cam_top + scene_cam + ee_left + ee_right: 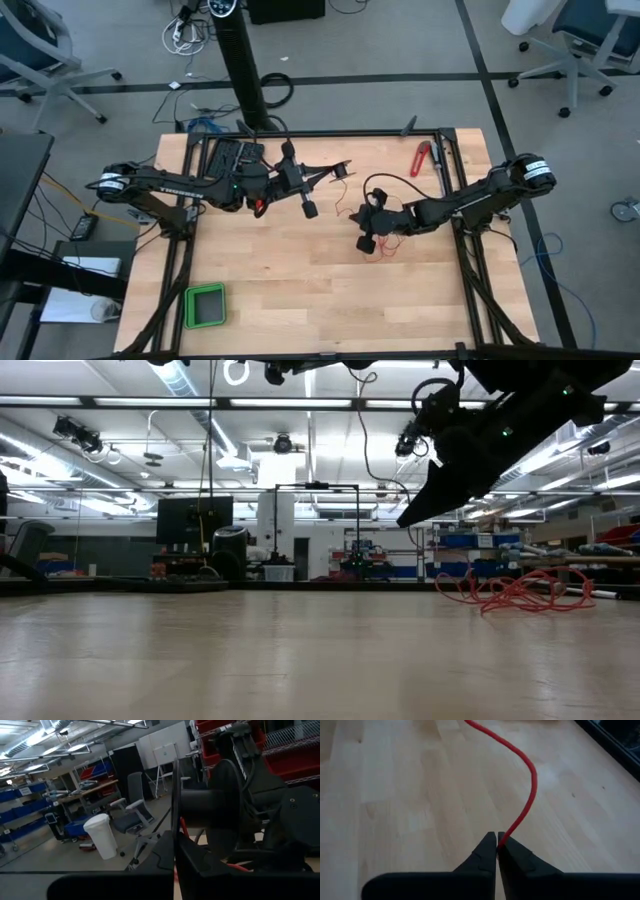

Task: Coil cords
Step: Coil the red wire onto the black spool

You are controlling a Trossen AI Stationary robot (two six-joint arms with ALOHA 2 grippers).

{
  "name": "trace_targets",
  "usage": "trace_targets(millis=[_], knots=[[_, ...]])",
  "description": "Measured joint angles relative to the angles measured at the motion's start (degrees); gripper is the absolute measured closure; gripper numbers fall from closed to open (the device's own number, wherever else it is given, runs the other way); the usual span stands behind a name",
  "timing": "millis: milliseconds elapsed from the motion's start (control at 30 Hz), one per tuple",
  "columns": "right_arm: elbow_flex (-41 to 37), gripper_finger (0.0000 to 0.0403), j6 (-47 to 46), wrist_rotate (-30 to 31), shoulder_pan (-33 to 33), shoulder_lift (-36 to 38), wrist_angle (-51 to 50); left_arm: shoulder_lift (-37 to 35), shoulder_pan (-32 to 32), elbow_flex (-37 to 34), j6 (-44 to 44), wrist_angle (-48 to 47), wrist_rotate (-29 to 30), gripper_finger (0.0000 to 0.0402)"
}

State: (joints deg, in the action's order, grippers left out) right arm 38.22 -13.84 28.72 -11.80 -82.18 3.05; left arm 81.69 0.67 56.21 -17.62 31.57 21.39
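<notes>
The thin red cord lies as a loose tangle [510, 590] on the wooden table, beside my right gripper [366, 243] in the high view [388, 240]. My right gripper [497, 847] is shut on one strand of it. My left gripper [343, 170] is held above the table's middle, to the left of and farther back than my right gripper. It is shut [175, 870], and a red strand [182, 827] shows right beside its fingers. My right arm shows at the right of the picture beyond them. My left gripper looks shut on the rim of a black spool [176, 876], pinched between the two fingers; the fingers themselves hide most of the contact. My right gripper pinches a single strand of the red cord [503, 839] between its fingertips. The strand runs on from the tips in a curve over the table [532, 775].
A red-handled hand tool [421, 158] lies near the far right. A green tray [205, 305] stands at the near left. A black device [235, 155] sits at the far left. Bare wood [320, 290] lies between the tray and the grippers.
</notes>
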Motion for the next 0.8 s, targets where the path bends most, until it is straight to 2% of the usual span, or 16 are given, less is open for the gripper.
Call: trace_targets(millis=[200, 433, 633, 800], knots=[[0.0, 0.0398, -7.0, 5.6, 0.6, 4.0, -15.6, 0.0, 0.3, 0.0, 0.1, -3.4, 0.0, 0.0396], [0.0, 0.0399, -15.4, 11.3, -0.3, 13.5, -31.9, 0.0, 0.1, 0.0, 0.5, -23.6, 0.0, 0.0396], [0.0, 0.0401, -14.4, 13.4, -0.8, 22.5, -34.0, 0.1, 0.1, 0.0, 1.8, -36.7, 2.4, 0.0396], [0.0, 0.0401, -10.6, 12.9, -1.2, 28.6, -30.9, 0.1, -0.5, 0.0, 2.1, -42.5, 5.6, 0.0396]])
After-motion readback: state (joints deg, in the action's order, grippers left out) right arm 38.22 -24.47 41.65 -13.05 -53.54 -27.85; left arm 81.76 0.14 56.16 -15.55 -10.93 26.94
